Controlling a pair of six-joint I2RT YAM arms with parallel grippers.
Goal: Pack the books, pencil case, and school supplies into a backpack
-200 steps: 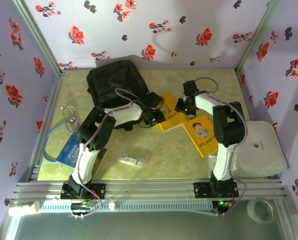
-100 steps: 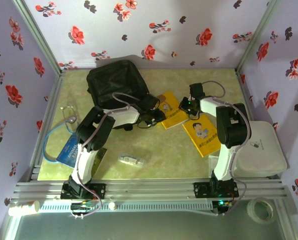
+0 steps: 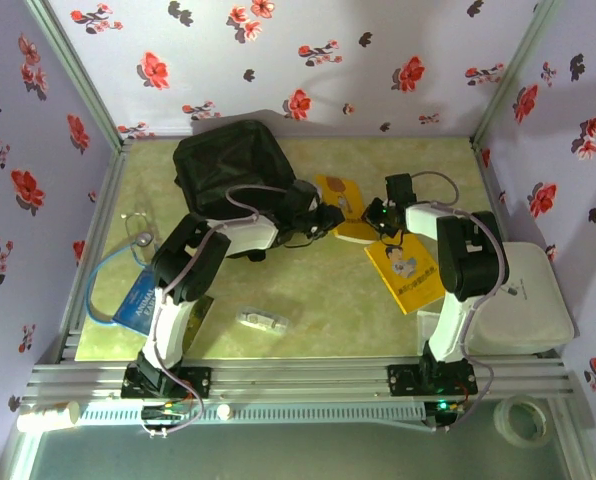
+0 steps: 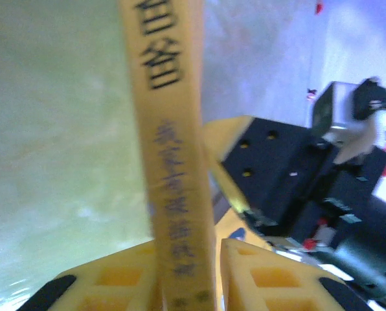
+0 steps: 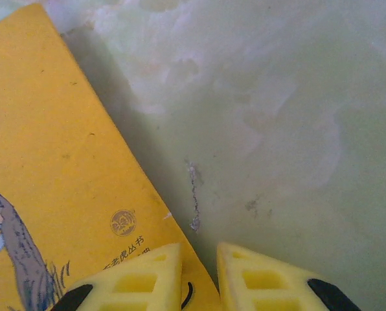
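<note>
The black backpack (image 3: 233,165) lies at the back left of the table. My left gripper (image 3: 326,215) (image 4: 186,253) is shut on the spine of a yellow book (image 3: 343,198) (image 4: 170,162), which stands on edge, tilted up off the table. My right gripper (image 3: 376,222) (image 5: 199,249) sits at that book's far edge (image 5: 57,162), jaws almost together, one finger over the cover; whether it grips I cannot tell. A second yellow book (image 3: 406,272) lies flat near the right arm. The blue book (image 3: 143,300) lies at the left and the pencil case (image 3: 263,320) in front.
A blue-tubed stethoscope (image 3: 136,238) lies by the left wall. A white boxy case (image 3: 523,300) stands at the right edge. A tape roll (image 3: 523,420) sits beyond the front rail. The right arm's black wrist (image 4: 290,175) is close beside the held book.
The left gripper has tipped the yellow book up from flat and carried it slightly back. The right gripper has slid right along the book's far edge. Both pairs of jaws have narrowed.
</note>
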